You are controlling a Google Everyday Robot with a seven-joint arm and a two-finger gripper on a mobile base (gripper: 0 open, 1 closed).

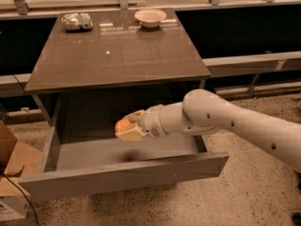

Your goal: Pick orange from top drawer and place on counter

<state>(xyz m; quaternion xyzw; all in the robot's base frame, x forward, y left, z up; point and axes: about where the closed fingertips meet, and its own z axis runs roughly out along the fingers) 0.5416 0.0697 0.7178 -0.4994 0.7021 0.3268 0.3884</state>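
While the glossy grey-brown table [117, 55] fills the upper middle of the view, the top drawer [122, 175] beneath it stands pulled wide open. From the right, the white arm [235, 126] reaches across the open drawer. A cardboard box [11, 171] sits on the floor at the left. At the table's far edge rest a white bowl [150, 17] and a wrapped packet [76, 21]. The pincer [127, 127] is clamped on the orange [121, 125], holding it above the drawer floor, under the table's front edge.
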